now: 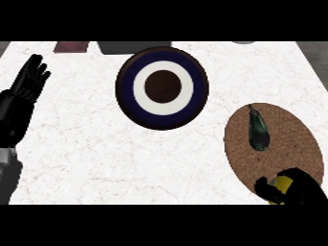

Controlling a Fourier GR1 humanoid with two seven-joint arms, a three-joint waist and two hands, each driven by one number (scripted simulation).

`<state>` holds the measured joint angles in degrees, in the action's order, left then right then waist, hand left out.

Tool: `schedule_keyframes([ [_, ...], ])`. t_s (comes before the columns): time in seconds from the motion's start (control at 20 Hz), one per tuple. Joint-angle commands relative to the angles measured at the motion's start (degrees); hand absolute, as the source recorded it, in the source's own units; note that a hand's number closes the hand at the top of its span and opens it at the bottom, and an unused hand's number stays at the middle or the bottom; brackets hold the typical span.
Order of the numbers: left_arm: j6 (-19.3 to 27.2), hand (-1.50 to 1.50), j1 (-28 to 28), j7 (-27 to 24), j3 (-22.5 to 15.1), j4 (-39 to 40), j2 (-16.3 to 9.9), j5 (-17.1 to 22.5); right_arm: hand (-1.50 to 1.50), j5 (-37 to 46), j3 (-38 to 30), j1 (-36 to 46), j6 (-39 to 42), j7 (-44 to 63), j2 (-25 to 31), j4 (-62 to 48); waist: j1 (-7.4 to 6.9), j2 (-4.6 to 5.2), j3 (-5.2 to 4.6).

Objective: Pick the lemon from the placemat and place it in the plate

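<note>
Right hand (297, 188) curled around lemon (283, 184) on placemat (294, 129) | left hand (30, 77) open, resting | risk — you may brush the dark vegetable (258, 129) on the way to plate (127, 86).

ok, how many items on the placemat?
2. A dark eggplant lies on the upper placemat; the lemon sits at its lower edge inside the right hand, which may hide more.
</note>
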<state>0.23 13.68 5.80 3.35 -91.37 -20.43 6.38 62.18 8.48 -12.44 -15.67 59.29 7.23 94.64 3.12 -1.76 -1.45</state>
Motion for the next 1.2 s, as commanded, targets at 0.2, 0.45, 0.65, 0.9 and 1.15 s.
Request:
schedule_keyframes([
  [0.2,-0.75,0.00,-0.52,0.67,0.20,-0.85,-0.19,0.70,1.50,24.46,13.55,-15.36,-17.66,11.74,-7.07,7.41,-0.27,0.90,1.23],
  [0.45,-0.58,0.00,-1.39,-0.38,-0.25,-0.90,0.30,-0.03,1.50,36.86,24.20,-19.47,-24.69,12.48,-7.17,12.40,-0.12,0.88,1.25],
  [0.65,0.02,0.00,-0.87,0.52,-0.44,-2.00,0.39,-0.51,1.50,45.90,31.51,-15.54,-23.59,13.34,-7.19,17.84,-0.90,0.99,1.31],
  [0.9,-1.52,0.00,-1.77,-1.03,0.14,-0.91,0.03,0.31,1.50,53.67,39.51,-10.22,-22.33,17.77,-7.20,20.95,-1.61,1.33,1.30],
  [1.15,-0.96,0.00,-0.34,-0.19,-1.37,-1.10,1.14,-0.65,1.50,53.54,41.30,-1.86,-16.24,19.61,-6.99,19.53,-2.93,1.86,1.37],
])
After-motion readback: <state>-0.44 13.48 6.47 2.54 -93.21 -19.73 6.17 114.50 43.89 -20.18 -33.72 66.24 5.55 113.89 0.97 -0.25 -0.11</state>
